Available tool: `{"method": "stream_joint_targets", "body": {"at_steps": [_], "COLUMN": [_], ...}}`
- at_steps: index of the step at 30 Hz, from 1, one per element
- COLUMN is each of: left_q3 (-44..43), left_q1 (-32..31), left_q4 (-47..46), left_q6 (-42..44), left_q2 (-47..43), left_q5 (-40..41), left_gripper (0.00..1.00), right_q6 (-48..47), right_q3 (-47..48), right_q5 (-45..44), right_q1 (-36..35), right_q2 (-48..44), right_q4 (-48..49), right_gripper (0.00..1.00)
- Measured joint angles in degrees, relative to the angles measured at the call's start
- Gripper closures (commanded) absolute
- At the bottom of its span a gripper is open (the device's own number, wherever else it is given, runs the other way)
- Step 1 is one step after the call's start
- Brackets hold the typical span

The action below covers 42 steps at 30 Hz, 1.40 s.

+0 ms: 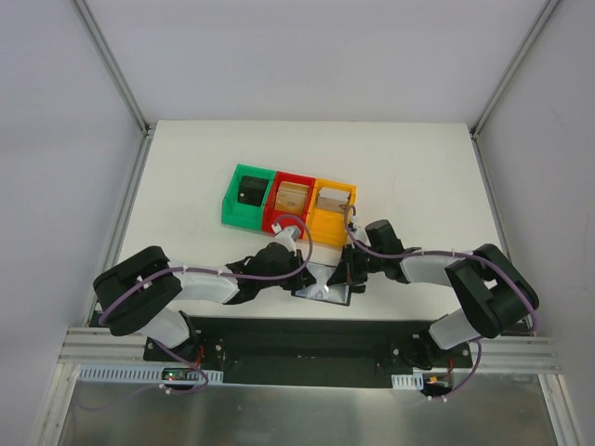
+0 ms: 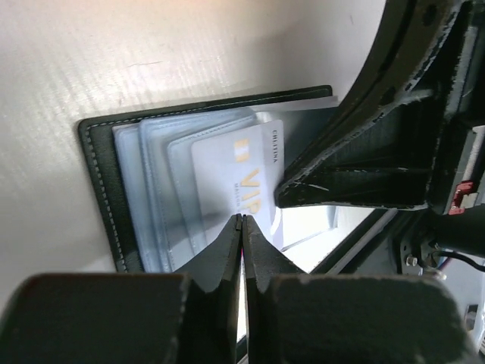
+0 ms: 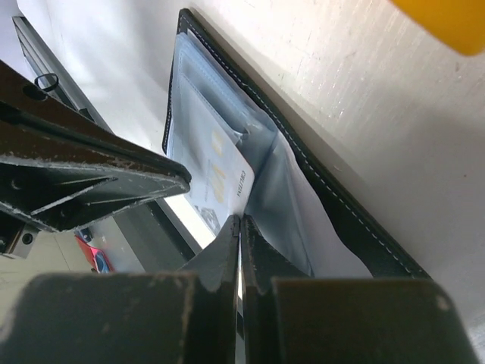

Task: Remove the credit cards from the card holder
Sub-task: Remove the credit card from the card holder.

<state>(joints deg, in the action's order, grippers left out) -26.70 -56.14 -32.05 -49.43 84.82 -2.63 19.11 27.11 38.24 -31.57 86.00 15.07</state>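
The black card holder [image 1: 314, 276] lies open near the table's front edge, its clear sleeves fanned out. In the left wrist view the holder [image 2: 95, 174] shows a pale VIP credit card [image 2: 235, 167] sticking partly out of a sleeve. My left gripper [image 2: 241, 220] is shut, its tips pinching the card's near edge. In the right wrist view my right gripper [image 3: 239, 220] is shut at the seam between the card [image 3: 216, 171] and a clear sleeve [image 3: 280, 197] of the holder [image 3: 356, 220], apparently pinching the sleeve. In the top view the left gripper [image 1: 302, 269] and right gripper [image 1: 346, 272] meet over the holder.
Green [image 1: 247, 193], red [image 1: 290, 199] and yellow [image 1: 333, 204] bins stand in a row just behind the holder, each with a small item inside. The yellow bin's corner [image 3: 455, 23] is close to the right wrist. The table's front edge and black rail [image 1: 307, 334] lie just below.
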Motion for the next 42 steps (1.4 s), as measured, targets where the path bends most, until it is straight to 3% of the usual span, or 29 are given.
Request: {"method": "stream_joint_targets", "body": {"at_steps": [18,23,27,33,42], "left_q3": [0.0,0.0,-0.1,-0.1,-0.1], "left_q1": [0.4,0.4,0.4,0.4,0.4], "left_q4": [3.6,2.7,2.3,2.3,2.2], "left_q6": [-4.0,-4.9,-5.3,-5.6,-5.7], "left_q2": [0.6,1.5,1.8,1.9,2.0], "left_q5": [6.9,7.3,7.4,7.4,7.4], "left_gripper": [1.0,1.0,1.0,1.0,1.0], "right_q6": [-0.3,0.5,3.0,5.9,10.3], "right_q3": [0.0,-0.8,-2.0,-3.0,-4.8], "right_q5": [0.0,0.2,1.2,1.2,1.0], "right_q1": [0.4,1.0,1.3,1.4,1.8], "right_q2": [0.0,0.0,0.0,0.0,0.0], "right_q4": [-1.5,-0.5,2.8,7.0,12.2], "right_gripper": [0.99,0.74,0.67,0.67,0.75]}}
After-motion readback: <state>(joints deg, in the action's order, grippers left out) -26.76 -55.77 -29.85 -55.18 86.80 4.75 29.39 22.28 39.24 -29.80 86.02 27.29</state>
